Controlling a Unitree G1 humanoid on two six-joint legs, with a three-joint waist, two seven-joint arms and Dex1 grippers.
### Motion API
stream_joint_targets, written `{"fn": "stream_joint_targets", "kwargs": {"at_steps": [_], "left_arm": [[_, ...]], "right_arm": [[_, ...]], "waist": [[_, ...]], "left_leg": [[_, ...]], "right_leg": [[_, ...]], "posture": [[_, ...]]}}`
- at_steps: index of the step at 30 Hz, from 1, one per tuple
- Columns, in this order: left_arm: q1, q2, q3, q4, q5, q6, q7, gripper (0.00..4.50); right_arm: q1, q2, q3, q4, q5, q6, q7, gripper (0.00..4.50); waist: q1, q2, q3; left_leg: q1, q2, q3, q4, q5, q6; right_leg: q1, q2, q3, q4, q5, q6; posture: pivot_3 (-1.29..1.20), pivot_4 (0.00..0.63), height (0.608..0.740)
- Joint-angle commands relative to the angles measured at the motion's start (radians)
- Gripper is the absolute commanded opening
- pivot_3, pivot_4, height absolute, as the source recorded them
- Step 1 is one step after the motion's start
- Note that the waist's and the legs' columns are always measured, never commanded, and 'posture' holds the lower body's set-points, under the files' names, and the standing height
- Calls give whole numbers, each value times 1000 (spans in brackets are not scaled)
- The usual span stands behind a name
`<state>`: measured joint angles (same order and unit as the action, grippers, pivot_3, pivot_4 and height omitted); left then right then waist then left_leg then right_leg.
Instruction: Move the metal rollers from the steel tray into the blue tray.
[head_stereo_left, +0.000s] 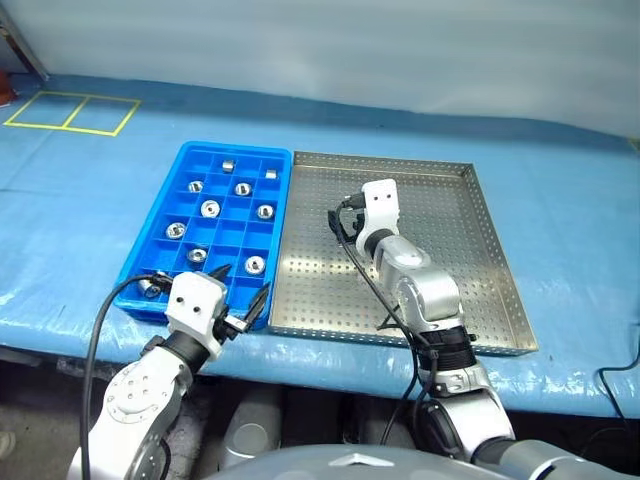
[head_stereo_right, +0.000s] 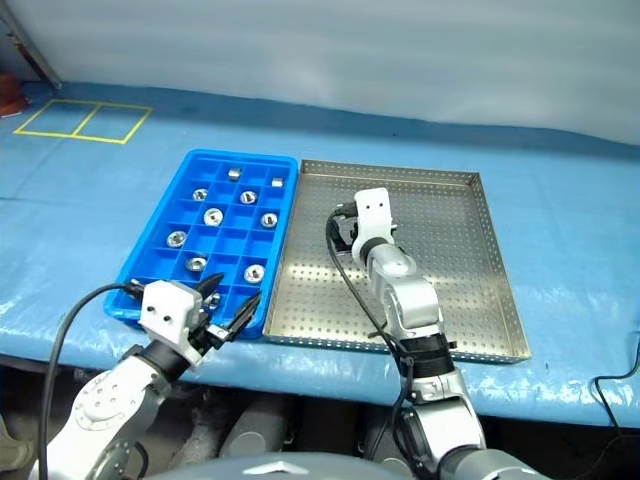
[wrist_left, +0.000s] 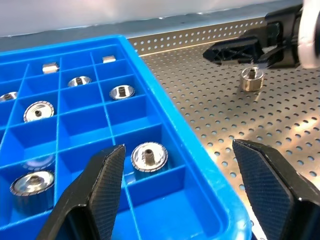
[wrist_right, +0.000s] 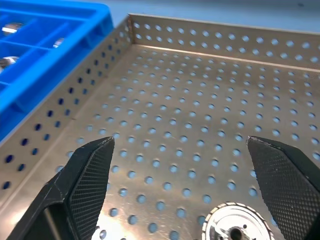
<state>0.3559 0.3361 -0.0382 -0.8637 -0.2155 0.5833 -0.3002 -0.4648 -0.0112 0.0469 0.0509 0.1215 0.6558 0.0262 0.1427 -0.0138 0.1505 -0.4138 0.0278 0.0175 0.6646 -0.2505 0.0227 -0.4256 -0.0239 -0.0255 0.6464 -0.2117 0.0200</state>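
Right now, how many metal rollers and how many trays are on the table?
Metal rollers: 12 (11 in the blue tray, 1 in the steel tray)
Trays: 2
Total: 14

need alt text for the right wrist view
Open right gripper hangs over the steel tray, with one metal roller lying on the perforated floor between its jaws. A corner of the blue tray sits beside the steel one.

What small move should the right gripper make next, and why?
Probably lower the right gripper and close on the metal roller. Its fingers are open, the roller lies between them on the steel tray, not yet grasped.
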Motion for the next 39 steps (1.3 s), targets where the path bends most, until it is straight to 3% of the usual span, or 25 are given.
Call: {"fn": "stream_joint_targets", "kwargs": {"at_steps": [1,8,17,24,32,39], "left_arm": [[-11,-2,-26,-2,-8,-10,-3,3731],[-13,-10,-56,-6,-3,-8,11,3731],[1,-13,-56,-18,5,-9,30,3731],[27,-28,-46,-32,29,-19,70,3731],[93,-57,-16,-60,54,-40,128,3731],[171,-92,4,-86,88,-72,180,3731]], "right_arm": [[-16,9,-30,43,-9,-56,-18,4476],[35,-2,-41,96,-31,-83,-23,4476],[75,21,8,-36,-31,-7,11,1694],[-46,47,91,-112,-26,22,80,1700],[-181,113,175,2,-29,-28,169,1700],[-230,174,192,162,-18,-115,235,1700]], "waist": [[-6,0,0],[-13,0,0],[-14,1,0],[-12,3,2],[20,3,2],[94,3,2]], "left_leg": [[0,0,0,0,0,0],[1,0,0,-1,0,0],[1,1,1,-1,0,0],[1,2,2,-1,0,0],[0,1,0,-4,0,0],[0,1,1,-4,0,0]], "right_leg": [[0,0,0,0,0,0],[0,0,1,0,0,0],[0,0,2,0,-1,1],[-1,1,2,0,-1,2],[-2,1,1,0,-1,2],[-2,0,0,-1,-2,3]], "posture": [[317,150,740],[333,150,740],[361,150,740],[415,150,740],[505,150,740],[591,150,740]]}}
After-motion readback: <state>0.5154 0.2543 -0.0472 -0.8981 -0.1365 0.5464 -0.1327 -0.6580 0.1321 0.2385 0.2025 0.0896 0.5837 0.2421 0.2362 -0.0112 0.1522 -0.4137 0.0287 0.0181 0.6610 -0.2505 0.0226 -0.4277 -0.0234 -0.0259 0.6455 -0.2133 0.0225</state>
